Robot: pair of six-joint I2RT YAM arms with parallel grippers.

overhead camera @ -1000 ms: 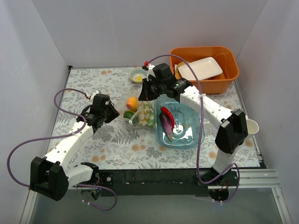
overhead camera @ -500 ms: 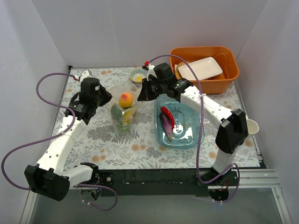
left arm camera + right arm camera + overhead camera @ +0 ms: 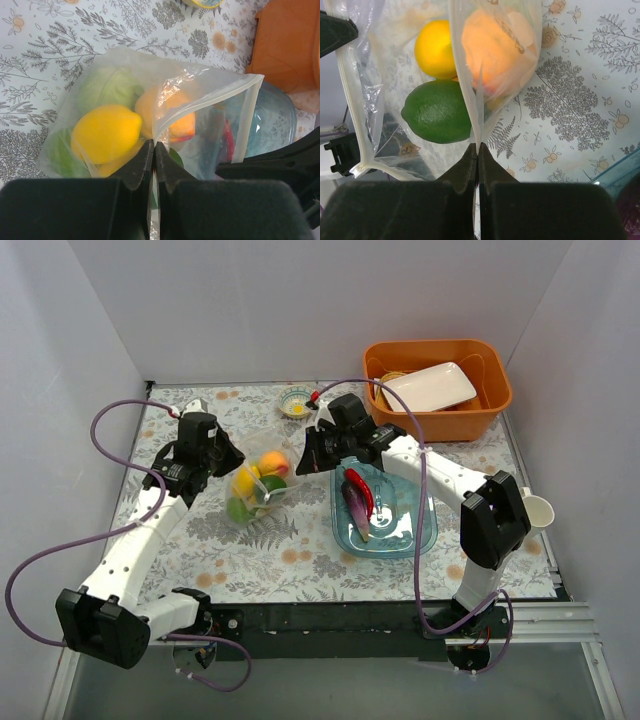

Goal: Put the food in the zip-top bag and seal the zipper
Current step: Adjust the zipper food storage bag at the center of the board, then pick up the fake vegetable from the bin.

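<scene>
Grip on the bag [image 3: 258, 485] from two sides. We see the left gripper [image 3: 153, 150] pinched together on a fold of its clear film, and the right gripper [image 3: 477, 150] likewise clamped on the opposite wall. Just beyond the left fingertips lie the lemon [image 3: 106, 134], peach [image 3: 172, 117] and cabbage [image 3: 105, 87]. The lime [image 3: 439, 111] sits left of the right fingertips. The zipper [image 3: 251, 107] runs right of the left fingers. Chilli [image 3: 358, 490] and eggplant [image 3: 355, 512] rest in the tray [image 3: 415, 535] beside the right fingers, outside the bag.

Clear zip-top bag [image 3: 210, 90], zipper [image 3: 248, 117] unsealed, holds lemon [image 3: 106, 132], lime [image 3: 437, 112], peach [image 3: 495, 45], cabbage [image 3: 107, 87].
</scene>
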